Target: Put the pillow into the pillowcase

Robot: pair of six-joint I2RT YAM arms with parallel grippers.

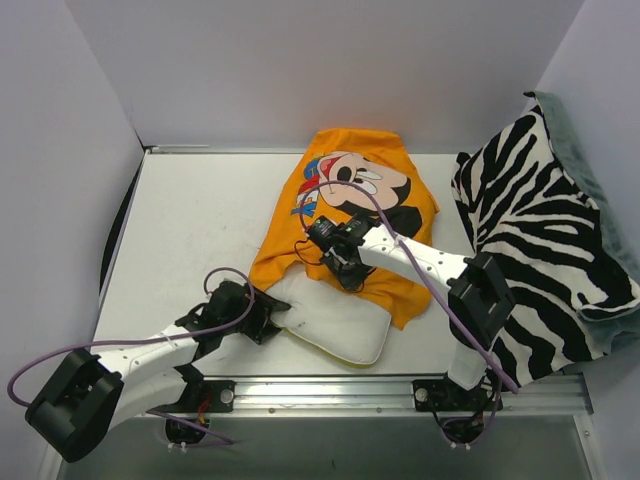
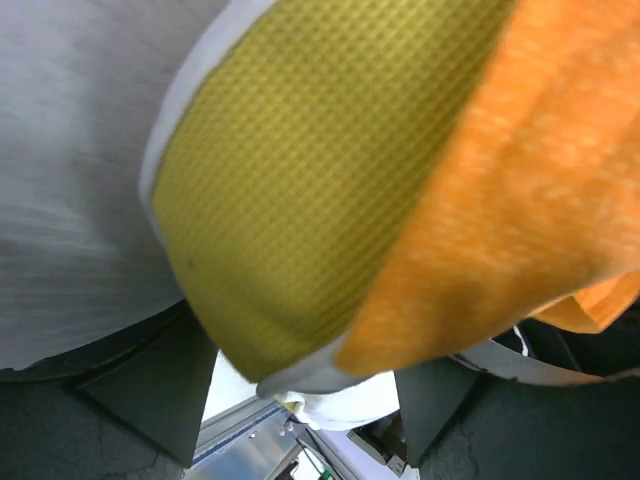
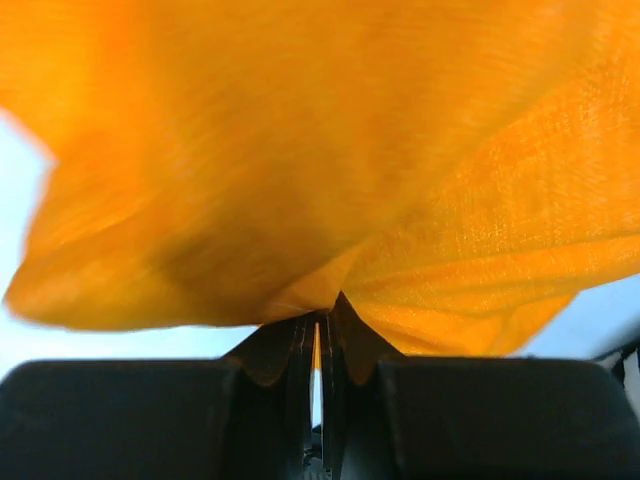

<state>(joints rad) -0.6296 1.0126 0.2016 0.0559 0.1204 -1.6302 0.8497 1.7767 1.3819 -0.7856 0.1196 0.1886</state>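
The orange Mickey pillowcase [image 1: 345,200] lies in the middle of the table. Its near edge drapes over the far end of the cream-white pillow [image 1: 340,325], which lies in front of it. My right gripper [image 1: 346,268] is shut on a fold of that near edge, and orange pillowcase fabric [image 3: 330,150] fills the right wrist view above the closed gripper [image 3: 322,320]. My left gripper [image 1: 274,314] is at the pillow's left corner. In the left wrist view its fingers [image 2: 140,400] stand wide apart with the pillow's yellow-green trim [image 2: 300,190] between them and the pillowcase [image 2: 520,200] overlapping it.
A zebra-striped cushion [image 1: 540,230] leans against the right wall on the table [image 1: 200,220]. A metal rail [image 1: 330,392] runs along the near edge. White walls enclose the back and sides. A purple cable [image 1: 400,240] loops over the right arm.
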